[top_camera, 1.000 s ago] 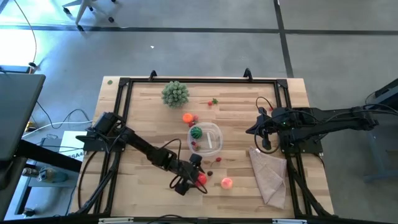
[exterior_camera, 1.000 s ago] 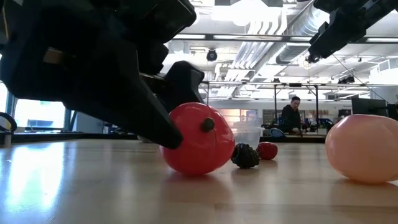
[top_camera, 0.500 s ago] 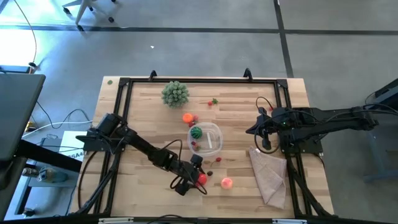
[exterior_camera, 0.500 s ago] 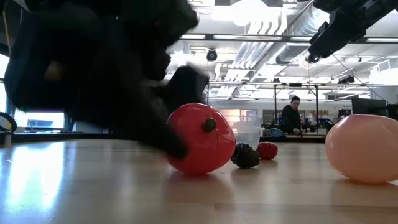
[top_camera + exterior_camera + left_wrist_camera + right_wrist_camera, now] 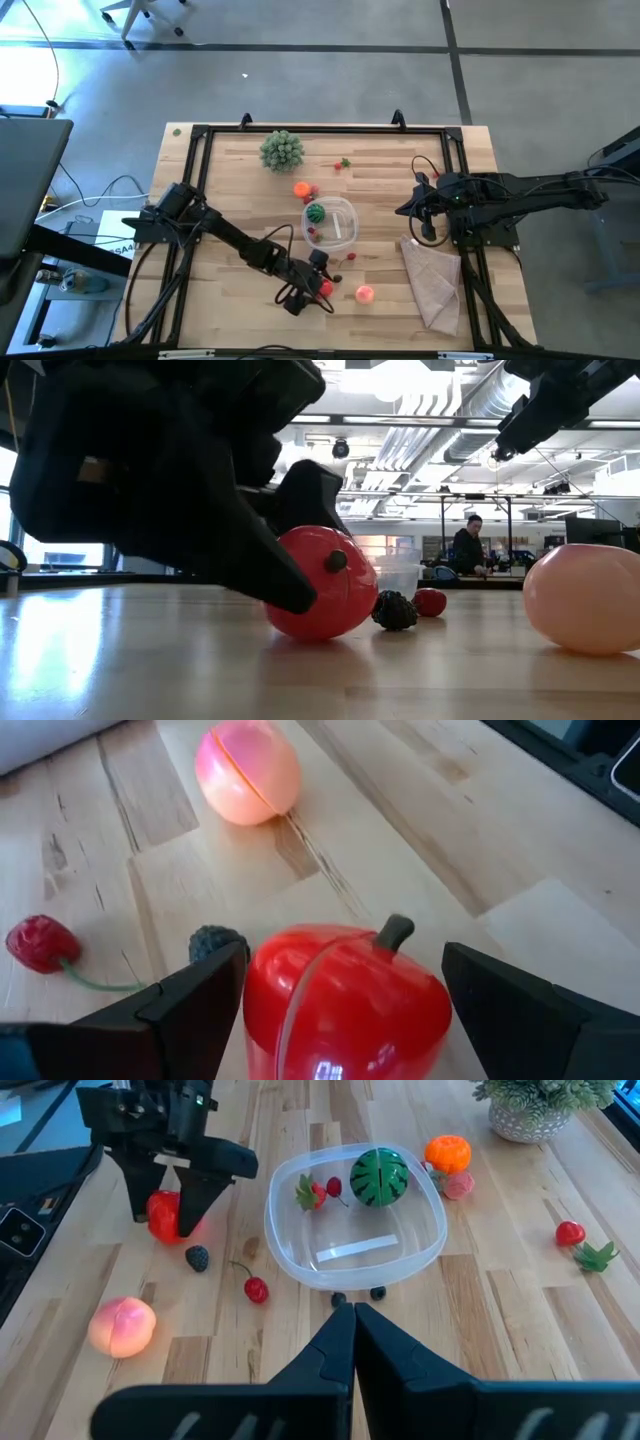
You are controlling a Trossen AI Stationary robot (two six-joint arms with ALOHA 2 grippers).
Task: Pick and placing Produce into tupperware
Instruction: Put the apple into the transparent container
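Observation:
A red toy apple (image 5: 340,1000) sits between the two fingers of my left gripper (image 5: 320,289), near the table's front edge, and fills the gap between them. A pink peach (image 5: 364,294) lies a little to its right. A blackberry (image 5: 212,942) and a cherry (image 5: 35,942) lie just beyond it. The clear tupperware (image 5: 338,235) at mid-table holds a green melon (image 5: 381,1175) and small red pieces. My right gripper (image 5: 352,1320) hangs shut above the table's right side, holding nothing. My left gripper has the apple's two opposite sides (image 5: 262,1010) between its fingers, one finger (image 5: 200,1005) on each flank. The fingers slant down from the table's left. The apple's underside (image 5: 320,632) rests on the tabletop, and its stem (image 5: 394,932) points sideways, toward the table's front.
An orange (image 5: 301,189) and a pink piece lie just beyond the tupperware, and a strawberry (image 5: 343,162) lies farther back. A bushy plant clump (image 5: 282,150) stands at the far side. A tan cloth (image 5: 433,275) lies at the right, below the right arm.
My left gripper has tipped slightly further down over the apple, its near finger sliding lower across the apple's front. The apple has stayed on the table in about the same spot.

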